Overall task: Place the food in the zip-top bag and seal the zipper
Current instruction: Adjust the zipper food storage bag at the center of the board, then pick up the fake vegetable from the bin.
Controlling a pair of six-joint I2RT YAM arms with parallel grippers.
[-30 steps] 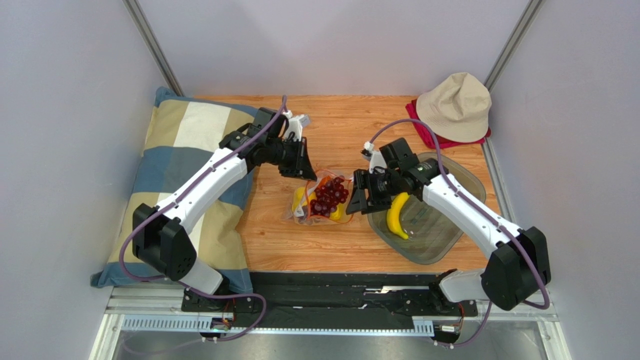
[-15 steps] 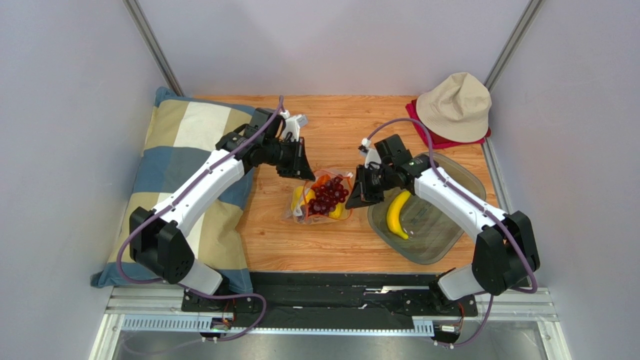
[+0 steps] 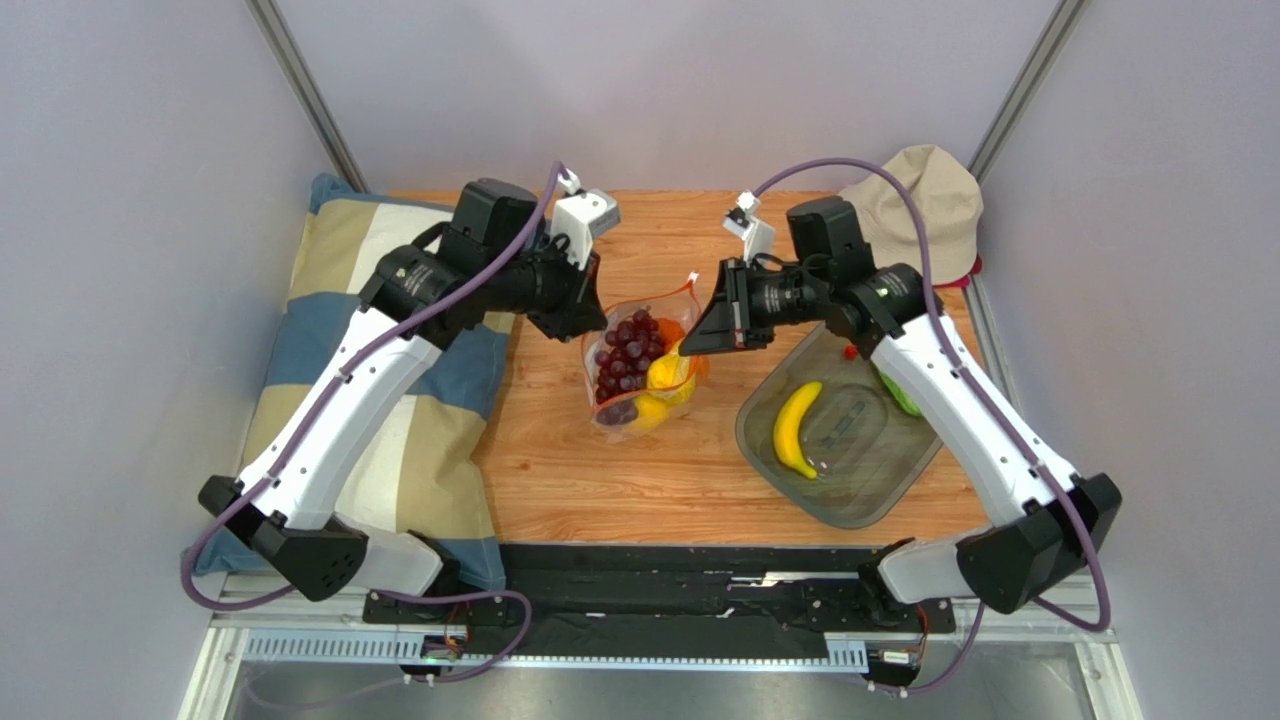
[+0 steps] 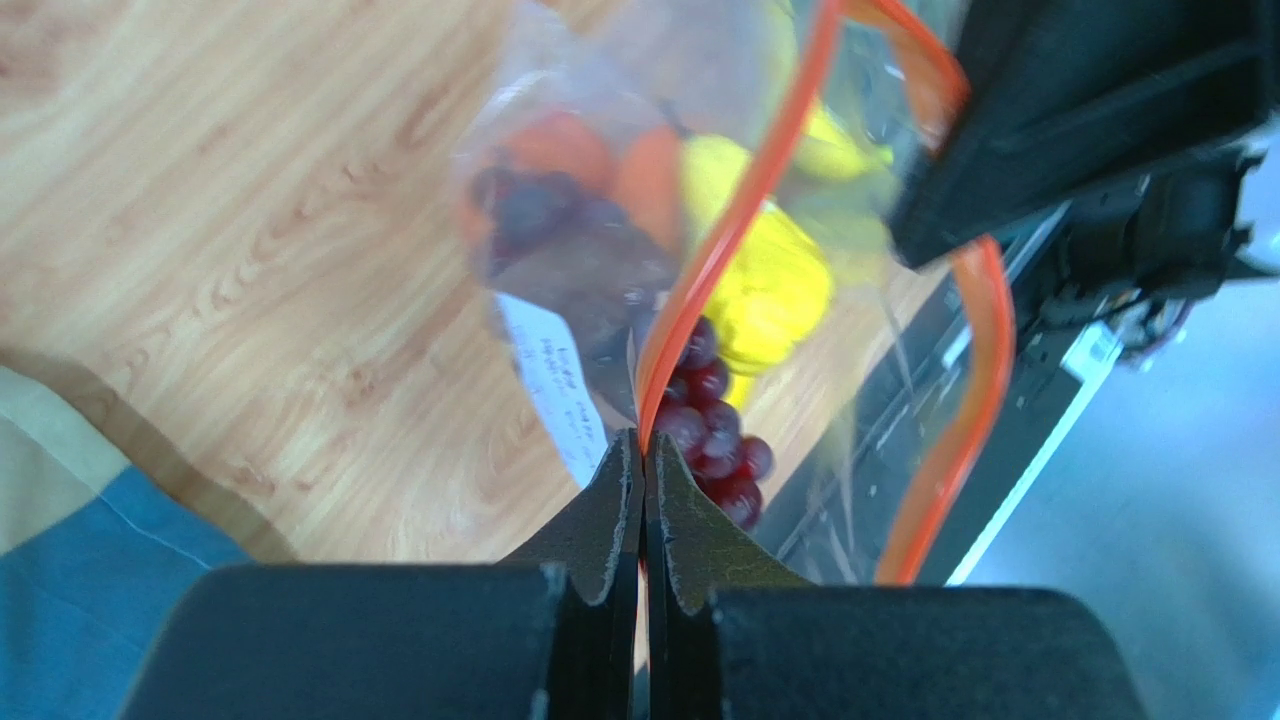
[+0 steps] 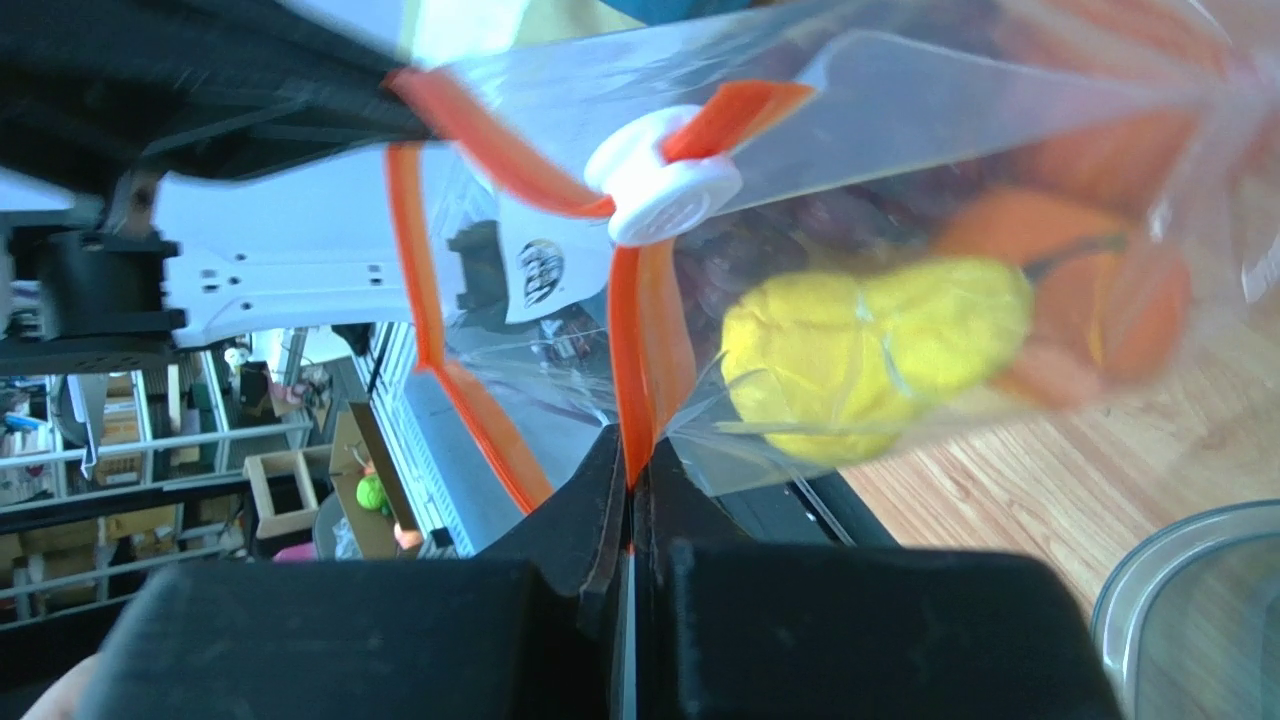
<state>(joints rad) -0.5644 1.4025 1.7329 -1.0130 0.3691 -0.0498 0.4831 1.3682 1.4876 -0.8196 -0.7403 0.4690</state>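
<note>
above the counter, beside the grey tray, the zip-top bag now hangs lifted between both arms; a second ago it stood open. the banana waits in the tray, so filling looks unfinished. the right gripper has just pinched its jaws on the zipper; the left gripper pinches it too. the white label has writing too small to read.

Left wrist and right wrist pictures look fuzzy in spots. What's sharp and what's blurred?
Left wrist view: the grape bunch near the left gripper is fairly crisp; the orange fruit deeper in the zip-top bag smears. Right wrist view: the white slider is sharp, the yellow fruit soft behind shiny plastic. Top external view: even light, all in focus.
</note>
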